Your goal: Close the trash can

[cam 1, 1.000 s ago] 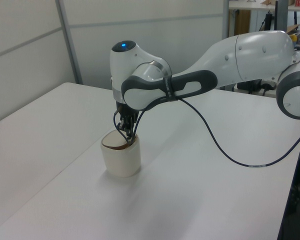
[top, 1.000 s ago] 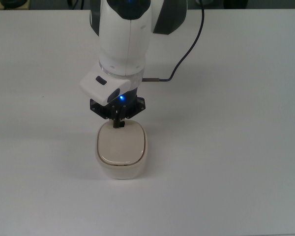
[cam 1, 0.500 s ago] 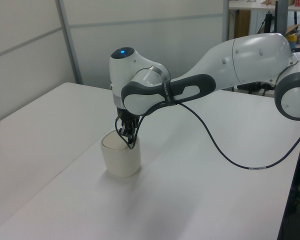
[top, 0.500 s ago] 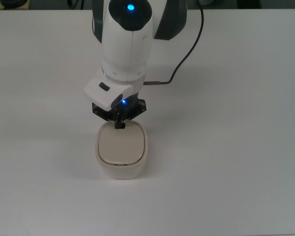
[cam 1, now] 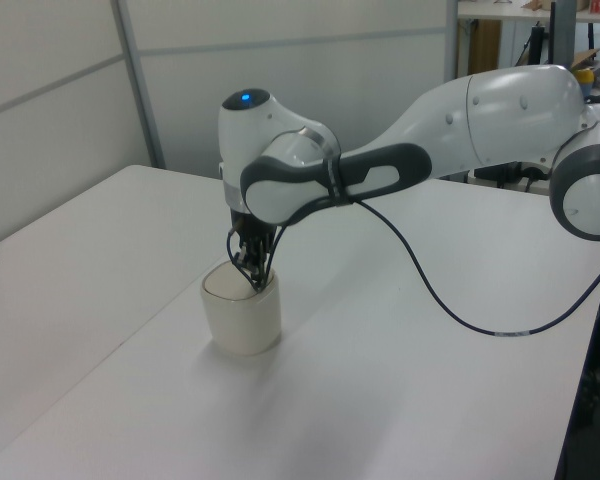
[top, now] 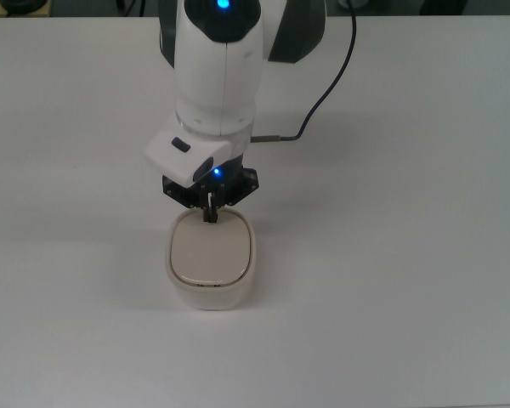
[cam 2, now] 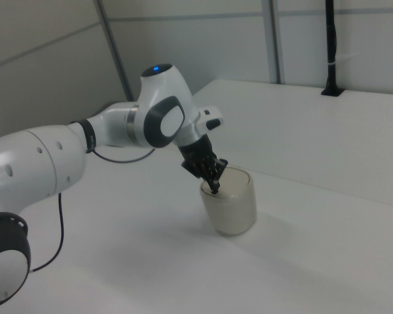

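Pressing entry, 1 item: we log the claw (top: 211, 214) with fingers drawn together, tips on the lid's rear edge. Directly beneath it, the trash can (top: 211, 259) stands upright on the table (top: 408, 255), lid flat, seemingly shut.

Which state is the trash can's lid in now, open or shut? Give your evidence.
Shut. In the top view the lid lies flat and level inside the trash can's rim, with no gap showing. The gripper is at its far edge.
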`<state>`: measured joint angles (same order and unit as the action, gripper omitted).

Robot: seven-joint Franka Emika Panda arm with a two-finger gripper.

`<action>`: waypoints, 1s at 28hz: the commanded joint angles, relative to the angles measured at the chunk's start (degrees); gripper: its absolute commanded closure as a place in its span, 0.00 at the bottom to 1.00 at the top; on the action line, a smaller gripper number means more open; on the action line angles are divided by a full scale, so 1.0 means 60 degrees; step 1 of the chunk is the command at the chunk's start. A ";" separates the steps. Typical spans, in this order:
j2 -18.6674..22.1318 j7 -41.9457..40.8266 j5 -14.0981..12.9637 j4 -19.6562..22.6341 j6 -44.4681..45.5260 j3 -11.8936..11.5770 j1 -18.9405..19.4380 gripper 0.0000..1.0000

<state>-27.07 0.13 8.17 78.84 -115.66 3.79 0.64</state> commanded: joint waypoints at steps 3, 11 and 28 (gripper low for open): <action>0.1214 -0.0081 -0.0645 0.0044 0.1053 -0.0134 -0.0019 0.43; 0.1947 -0.0154 -0.0659 0.0030 0.3001 -0.0134 -0.0020 0.00; 0.2299 -0.0081 -0.0615 -0.0161 0.4995 -0.0164 -0.0020 0.00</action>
<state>-14.61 0.14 5.46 77.30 -87.87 3.64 0.22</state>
